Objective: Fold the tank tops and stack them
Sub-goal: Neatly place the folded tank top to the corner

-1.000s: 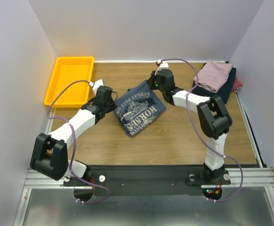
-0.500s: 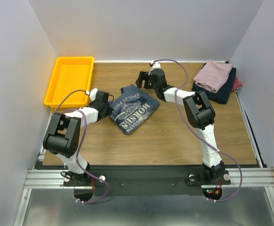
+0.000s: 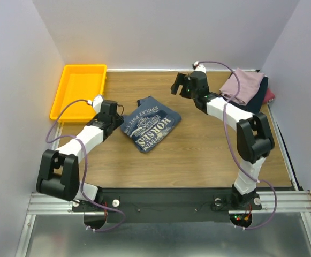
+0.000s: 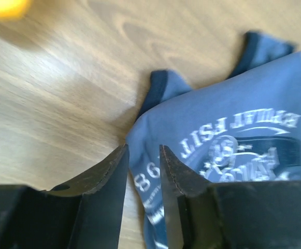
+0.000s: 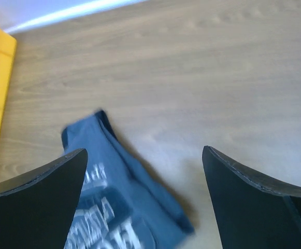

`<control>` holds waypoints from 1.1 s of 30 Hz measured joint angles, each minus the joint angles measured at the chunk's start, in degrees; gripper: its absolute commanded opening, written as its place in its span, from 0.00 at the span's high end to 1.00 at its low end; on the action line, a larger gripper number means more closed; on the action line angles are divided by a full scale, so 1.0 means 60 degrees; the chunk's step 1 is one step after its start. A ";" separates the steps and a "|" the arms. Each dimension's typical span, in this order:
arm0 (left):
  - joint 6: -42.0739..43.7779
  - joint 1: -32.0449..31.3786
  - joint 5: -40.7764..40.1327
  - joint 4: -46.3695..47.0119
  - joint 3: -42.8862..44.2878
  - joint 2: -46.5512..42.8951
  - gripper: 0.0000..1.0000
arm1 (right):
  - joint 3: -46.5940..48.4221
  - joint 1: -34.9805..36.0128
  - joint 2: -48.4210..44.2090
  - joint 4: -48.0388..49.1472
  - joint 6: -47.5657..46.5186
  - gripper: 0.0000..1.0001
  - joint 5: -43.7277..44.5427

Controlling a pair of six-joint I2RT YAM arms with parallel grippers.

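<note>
Wooden bench [image 3: 209,155] seen from above, two robot arms reaching in from the near edge. At the far left corner, a yellow tray [image 3: 79,91]. Near the middle, a little to the left, a slate-blue tank top [image 3: 149,124] lying folded and skewed on the wood, pale lettering face up, darker-trimmed straps poking out at the far edge. At the far right corner, a stack of folded tank tops: mauve-pink one [image 3: 243,85] on top, navy one [image 3: 254,106] beneath, a sliver of maroon one [image 3: 270,95] at the right side. Left claw [image 4: 143,149] low at the blue top's left edge, fingers a little parted, pinching nothing. Right claw [image 5: 143,150] above the bench beyond the blue top, between it and the stack, spread wide, holding nothing.
</note>
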 measured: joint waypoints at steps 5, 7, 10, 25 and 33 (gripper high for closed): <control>0.0182 -0.0007 -0.0087 -0.0532 0.0616 -0.0845 0.67 | -0.2397 -0.0036 -0.1603 -0.0087 0.0812 0.32 -0.0554; 0.0251 -0.0084 -0.0055 -0.0554 0.0889 -0.0856 0.73 | -0.3111 0.0029 -0.1694 -0.0229 0.1009 0.40 -0.0739; 0.0386 -0.0477 -0.0007 -0.0565 0.1559 -0.0146 0.78 | -0.3869 0.0193 -0.1610 -0.0546 0.1249 0.43 -0.0962; 0.0382 -0.2608 -0.0106 -0.0441 0.2164 0.3024 1.00 | -0.3038 0.0226 -0.0200 -0.0521 0.1909 0.53 -0.1177; -0.0182 -0.3639 0.0011 -0.0153 0.1581 0.3005 1.00 | -0.1545 -0.0816 0.0933 -0.0535 0.1872 0.49 -0.1665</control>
